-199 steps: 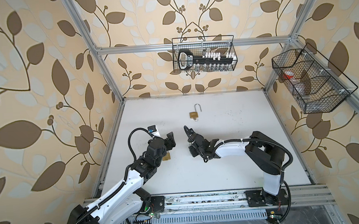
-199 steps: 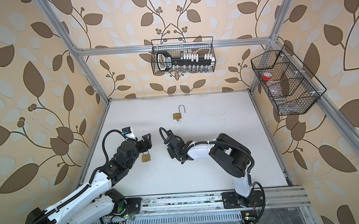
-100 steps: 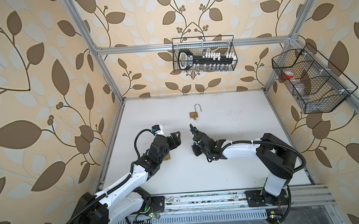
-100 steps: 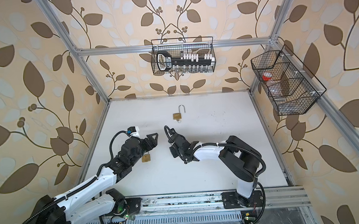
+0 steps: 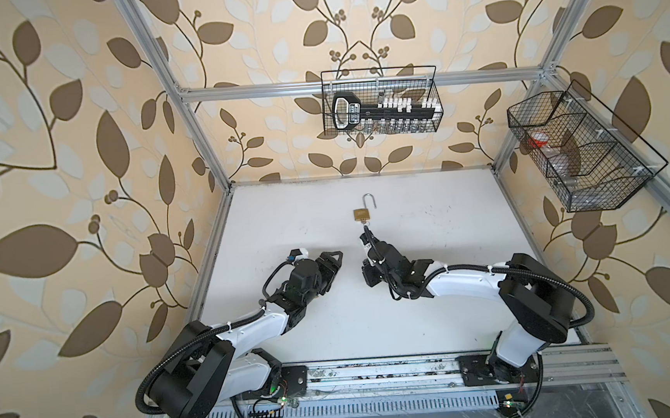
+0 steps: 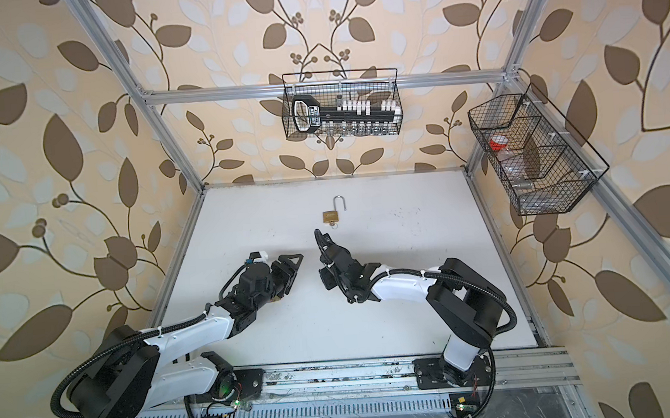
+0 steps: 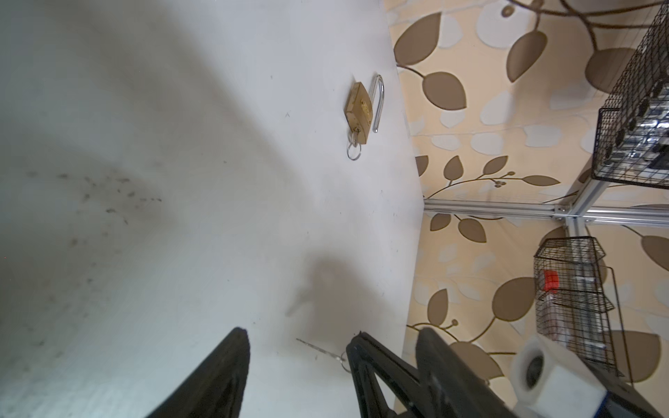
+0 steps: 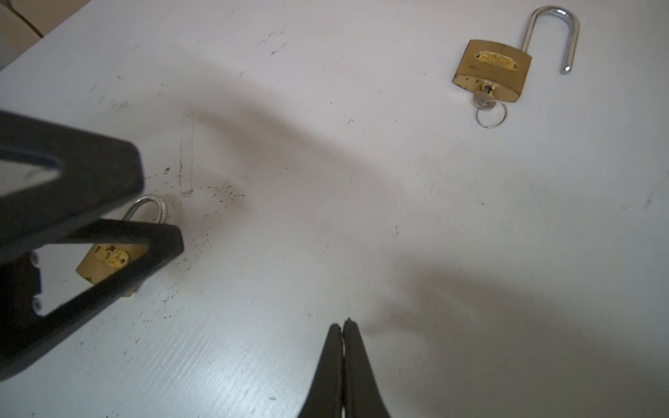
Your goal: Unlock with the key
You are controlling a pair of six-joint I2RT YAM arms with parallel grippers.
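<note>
Checking in from the remote desk: the left end effector point(image 5: 333, 259) has its jaws spread wide with nothing between them, the tabletop point(image 5: 427, 219), the open padlock and the right end effector's fingers showing in its own wrist view. The right end effector point(image 8: 343, 325) is pinched fully shut and I can't see anything between its fingers. The open padlock point(image 5: 361, 215) lies ahead of the right end effector's tips, slightly off to one side and clear of them. Its shackle is swung free, and the key point(image 8: 483, 98) sits in its bottom with the ring flat on the white surface. Past it there's a short bare strip, then the back wall. The second padlock point(image 8: 105, 258) sits right under the left end effector's fingers. From the right wrist view I only catch it through a finger's open frame, with the shackle loop poking out beyond, and I can't tell if anything touches it. There's also a thin metal piece point(image 7: 320, 350) with a ring just beside one left finger; it might be a key, but I'm not sure. Room-wise, the gap between the two end effectors is bare. Outward of the right one there's a wide bare run to the tabletop edge, while outward of the left one the edge is nearer. The frame rail point(image 5: 256, 91), back basket point(image 5: 376, 70) and side basket point(image 5: 606, 187) all hang up on the walls, well apart from both end effectors.
</note>
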